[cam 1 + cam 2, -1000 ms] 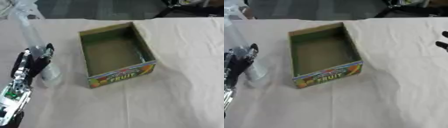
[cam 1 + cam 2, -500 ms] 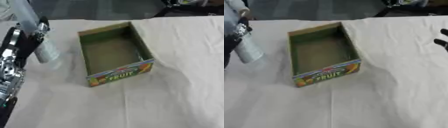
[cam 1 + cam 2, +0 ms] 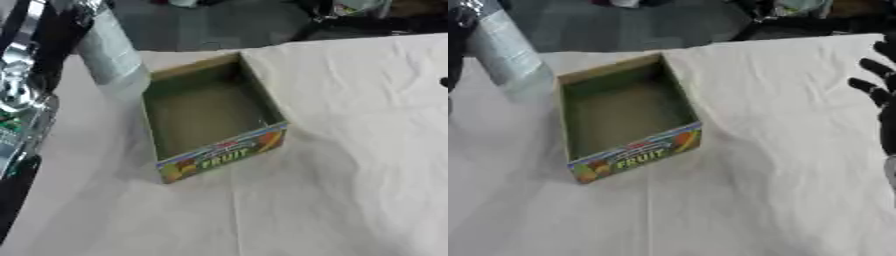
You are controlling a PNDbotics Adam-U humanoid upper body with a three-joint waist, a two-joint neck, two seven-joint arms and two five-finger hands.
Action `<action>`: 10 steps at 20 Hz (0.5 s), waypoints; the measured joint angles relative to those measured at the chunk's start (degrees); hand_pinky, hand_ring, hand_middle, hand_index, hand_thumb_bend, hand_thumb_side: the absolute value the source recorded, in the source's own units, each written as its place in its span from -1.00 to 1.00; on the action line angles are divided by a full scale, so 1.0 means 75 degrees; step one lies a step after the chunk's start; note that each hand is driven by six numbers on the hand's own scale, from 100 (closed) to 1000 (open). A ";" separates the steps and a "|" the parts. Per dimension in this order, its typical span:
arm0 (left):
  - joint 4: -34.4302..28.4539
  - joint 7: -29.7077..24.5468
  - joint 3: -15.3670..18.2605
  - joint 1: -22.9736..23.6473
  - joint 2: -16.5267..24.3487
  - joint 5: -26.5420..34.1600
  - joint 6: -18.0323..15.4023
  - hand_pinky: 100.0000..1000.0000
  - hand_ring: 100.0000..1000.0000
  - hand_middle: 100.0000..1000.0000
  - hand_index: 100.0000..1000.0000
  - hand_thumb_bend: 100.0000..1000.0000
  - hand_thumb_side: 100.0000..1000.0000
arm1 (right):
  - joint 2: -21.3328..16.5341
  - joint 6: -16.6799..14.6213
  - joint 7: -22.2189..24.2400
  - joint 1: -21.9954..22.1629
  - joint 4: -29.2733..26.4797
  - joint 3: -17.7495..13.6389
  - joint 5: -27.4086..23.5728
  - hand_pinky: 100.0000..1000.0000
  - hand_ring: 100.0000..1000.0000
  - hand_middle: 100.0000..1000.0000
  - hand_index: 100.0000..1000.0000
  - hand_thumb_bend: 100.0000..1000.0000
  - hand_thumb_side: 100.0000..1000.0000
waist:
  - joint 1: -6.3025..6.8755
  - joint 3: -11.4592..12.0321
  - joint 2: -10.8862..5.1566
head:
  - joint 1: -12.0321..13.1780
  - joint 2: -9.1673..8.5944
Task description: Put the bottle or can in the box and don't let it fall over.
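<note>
While the table [image 3: 367, 165] with its wrinkly white cloth fills most of the view, the box [image 3: 213, 121] sits open-topped a bit left of centre, green inside, with "FRUIT" on the near end. The left arm [image 3: 22, 95] runs up the left edge, and the left hand [image 3: 54, 30] is wrapped round a clear bottle [image 3: 506, 52], holding it tilted in the air just beside the box's far left corner, outside it. The right hand [image 3: 879, 87] hangs at the right edge, fingers spread and relaxed, holding nothing.
</note>
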 measured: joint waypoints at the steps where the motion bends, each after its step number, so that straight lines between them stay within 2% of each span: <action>1: 0.0184 0.0020 -0.0043 -0.0134 -0.0108 -0.0073 -0.0040 1.00 -0.91 -1.00 -0.93 -1.00 0.27 | 0.0000 0.0011 0.0014 -0.0032 0.0000 0.0017 -0.0014 0.52 0.77 0.80 0.83 -1.00 1.00 | 0.0017 -0.0046 0.0000 | 0.0033 -0.0038; 4: 0.0921 0.0272 -0.0145 -0.0483 -0.0519 -0.0311 -0.0273 1.00 -0.92 -1.00 -0.93 -1.00 0.27 | 0.0000 0.0029 0.0069 -0.0148 0.0000 0.0066 -0.0055 0.52 0.77 0.80 0.83 -1.00 1.00 | 0.0065 -0.0219 0.0001 | 0.0138 -0.0140; 10: 0.2765 0.1161 -0.0230 -0.0919 -0.1227 -0.1236 -0.1040 1.00 -0.92 -1.00 -0.94 -1.00 0.27 | 0.0001 0.0026 0.0204 -0.0360 0.0000 0.0150 -0.0082 0.52 0.77 0.80 0.83 -1.00 1.00 | 0.0105 -0.0543 0.0080 | 0.0412 -0.0350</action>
